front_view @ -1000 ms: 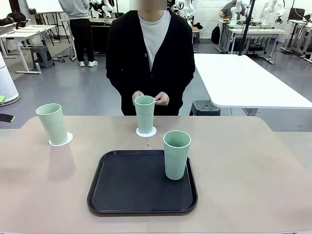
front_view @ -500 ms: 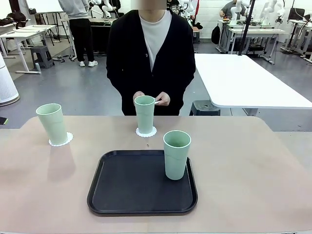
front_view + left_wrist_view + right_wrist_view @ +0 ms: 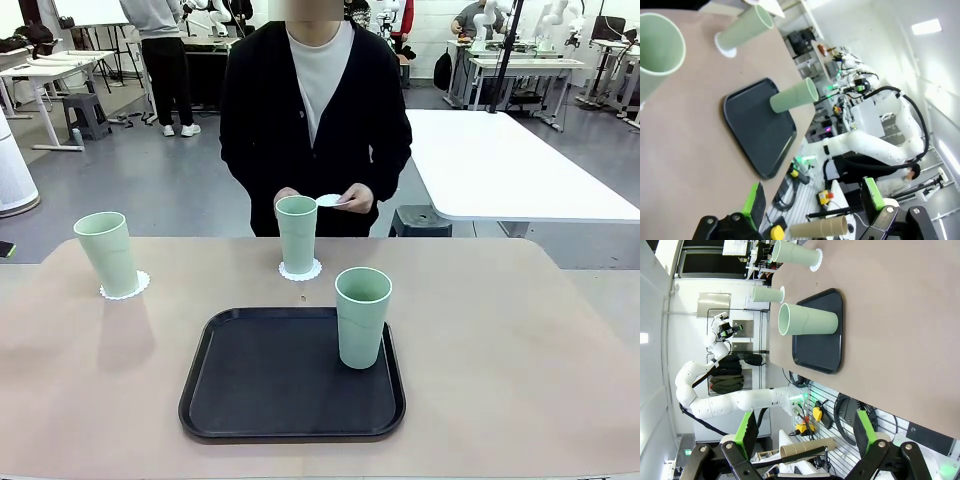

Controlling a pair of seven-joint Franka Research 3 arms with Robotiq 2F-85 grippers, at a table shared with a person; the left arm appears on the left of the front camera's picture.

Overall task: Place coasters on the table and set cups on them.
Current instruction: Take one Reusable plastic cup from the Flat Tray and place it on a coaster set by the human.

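A beige tabletop (image 3: 480,350) is laid for drinks as a person (image 3: 350,130) stands at its far edge. The left gripper (image 3: 812,183) and right gripper (image 3: 803,414) are released, the jaws of each spread wide with nothing between them, presumably kept free for the last cup. A black tray (image 3: 280,385), toward the near edge, carries that green cup (image 3: 360,325) upright on its right side, likely parked there until a coaster is down. The second cup (image 3: 297,240) stands near the middle of the far edge and the third cup (image 3: 110,258) by the far left corner, each on its own lacy white coaster, (image 3: 301,275) apparently to shield the surface. The final coaster (image 3: 329,200) lies flat in the person's left hand (image 3: 356,198), probably held level for laying down.
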